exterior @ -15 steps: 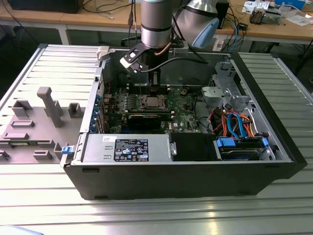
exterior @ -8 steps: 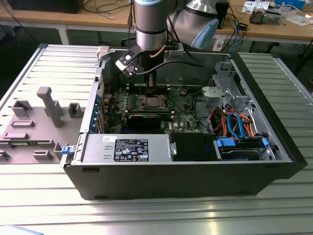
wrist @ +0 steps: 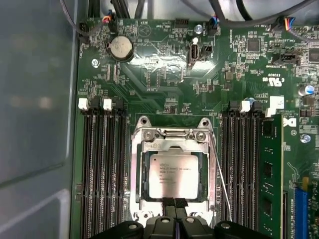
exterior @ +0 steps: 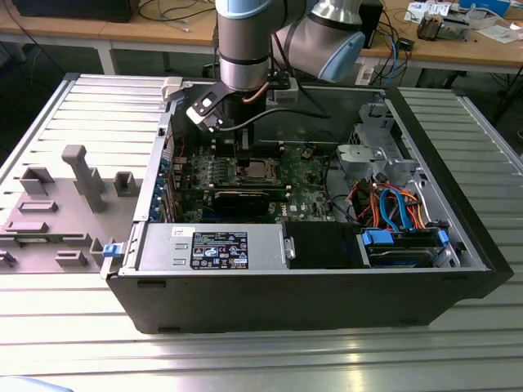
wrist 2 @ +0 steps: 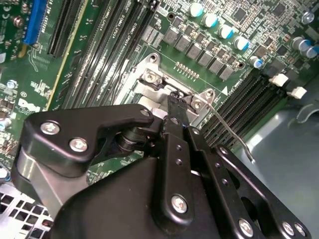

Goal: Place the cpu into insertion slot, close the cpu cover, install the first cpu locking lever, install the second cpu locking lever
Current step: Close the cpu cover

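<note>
The cpu (wrist: pixel 172 173) lies flat in the insertion slot (wrist: pixel 132 167) of the green circuit board (wrist: pixel 164 74), framed by the cpu cover (wrist: pixel 172 145). The jaws, pressed together, sit at the cover's edge, and a thin wire lever (wrist: pixel 222 174) runs just beside the slot.

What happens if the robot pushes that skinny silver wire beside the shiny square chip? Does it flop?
The locking lever is thin bare metal, so it probably springs a bit rather than flopping. It looks smooth and narrow, so the gripper might slip off it. One end sits beside the cpu cover, so it likely pivots there.
</note>
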Available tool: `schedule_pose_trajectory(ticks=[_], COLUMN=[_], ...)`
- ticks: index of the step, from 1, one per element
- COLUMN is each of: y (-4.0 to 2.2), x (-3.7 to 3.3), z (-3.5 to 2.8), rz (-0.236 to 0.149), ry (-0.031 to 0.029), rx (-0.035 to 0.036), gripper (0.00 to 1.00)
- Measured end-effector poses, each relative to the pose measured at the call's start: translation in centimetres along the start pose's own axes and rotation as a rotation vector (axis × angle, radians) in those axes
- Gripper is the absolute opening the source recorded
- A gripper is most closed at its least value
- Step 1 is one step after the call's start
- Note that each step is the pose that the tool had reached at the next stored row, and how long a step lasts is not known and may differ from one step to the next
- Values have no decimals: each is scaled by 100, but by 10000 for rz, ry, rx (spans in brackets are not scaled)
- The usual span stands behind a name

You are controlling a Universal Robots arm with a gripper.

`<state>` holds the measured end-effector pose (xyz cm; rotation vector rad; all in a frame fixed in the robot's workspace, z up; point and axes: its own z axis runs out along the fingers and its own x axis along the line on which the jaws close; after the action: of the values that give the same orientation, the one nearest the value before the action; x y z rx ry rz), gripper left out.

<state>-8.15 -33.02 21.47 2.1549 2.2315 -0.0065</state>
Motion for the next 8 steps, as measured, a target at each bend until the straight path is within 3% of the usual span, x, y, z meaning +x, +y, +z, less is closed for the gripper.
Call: schedule_pose_trajectory(ticks=[8], y=[-7], x=[2], z=[86], rz=[-81], ry=[-1], rx=[-19], gripper=[11])
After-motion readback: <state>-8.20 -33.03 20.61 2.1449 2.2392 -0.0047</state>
